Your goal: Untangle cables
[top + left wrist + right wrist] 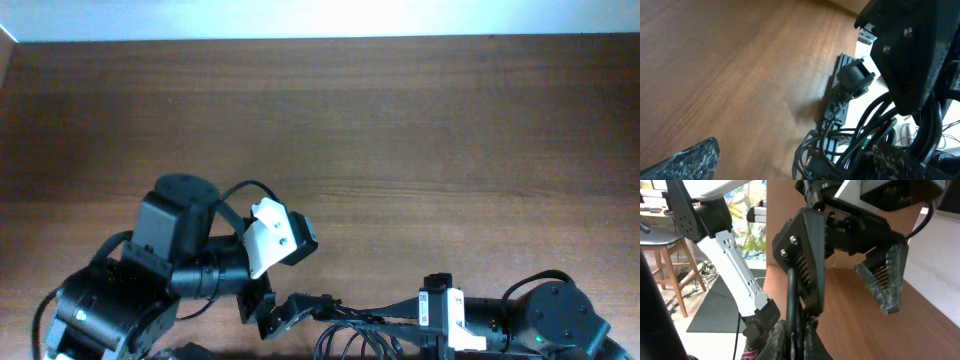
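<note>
The cables (352,336) are a tangle of thin black cords at the table's front edge, partly cut off by the overhead frame. In the left wrist view the bundle (850,145) loops near the right finger, with a black plug (816,165) at its lower end. My left gripper (795,162) is open wide around the bundle's left side; overhead it (262,312) points right, toward the right gripper. My right gripper (792,341) is shut on black cords (791,295) that rise between its fingers; overhead it (305,305) meets the left gripper.
The wooden table (400,120) stretches away behind both arms. A black slotted rail (832,100) runs along the table's front edge. Beyond the edge are a white arm stand (735,265) and a stool (665,260).
</note>
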You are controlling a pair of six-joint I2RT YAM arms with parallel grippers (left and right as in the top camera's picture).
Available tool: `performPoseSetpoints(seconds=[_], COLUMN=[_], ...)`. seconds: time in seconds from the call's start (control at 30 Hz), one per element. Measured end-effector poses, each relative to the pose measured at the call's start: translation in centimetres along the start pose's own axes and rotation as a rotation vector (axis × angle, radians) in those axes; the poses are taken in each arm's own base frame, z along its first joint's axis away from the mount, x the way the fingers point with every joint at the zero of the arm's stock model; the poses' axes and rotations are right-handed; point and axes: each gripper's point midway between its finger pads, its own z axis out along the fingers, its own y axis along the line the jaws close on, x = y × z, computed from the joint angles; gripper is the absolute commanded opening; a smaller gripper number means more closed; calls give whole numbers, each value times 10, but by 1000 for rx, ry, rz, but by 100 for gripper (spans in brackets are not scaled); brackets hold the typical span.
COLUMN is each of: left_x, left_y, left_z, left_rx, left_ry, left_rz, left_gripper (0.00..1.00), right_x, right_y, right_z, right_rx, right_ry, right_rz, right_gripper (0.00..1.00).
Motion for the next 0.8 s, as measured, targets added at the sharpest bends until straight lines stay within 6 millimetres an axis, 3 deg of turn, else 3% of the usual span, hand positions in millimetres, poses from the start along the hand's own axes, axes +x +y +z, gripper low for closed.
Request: performPoseSetpoints(seconds=[0.13, 0.27, 0.37, 0.53, 0.67, 0.8], left_x=[17, 19, 19, 37, 36, 33], left_y=[-10, -19, -23, -43, -43, -40], left_z=[14, 25, 24, 14, 14, 16], left_rx=[146, 291, 326, 406, 413, 405], left_ry=[95, 116, 108, 152, 131, 115], left_rz=[-88, -103, -87, -29, 52, 87], left_gripper=[99, 99, 99, 99, 99, 91], right_x=[1, 1, 1, 4, 1, -3], right_y=[4, 7, 9, 13, 13, 12], right_z=[0, 0, 0, 0, 0, 0], right_rx=[-21, -38, -49, -75, -72, -66], right_ry=[3, 1, -1, 7, -3, -17], right_rz=[-74, -128, -131, -122, -129, -142], right_gripper=[4, 4, 4, 4, 4, 4])
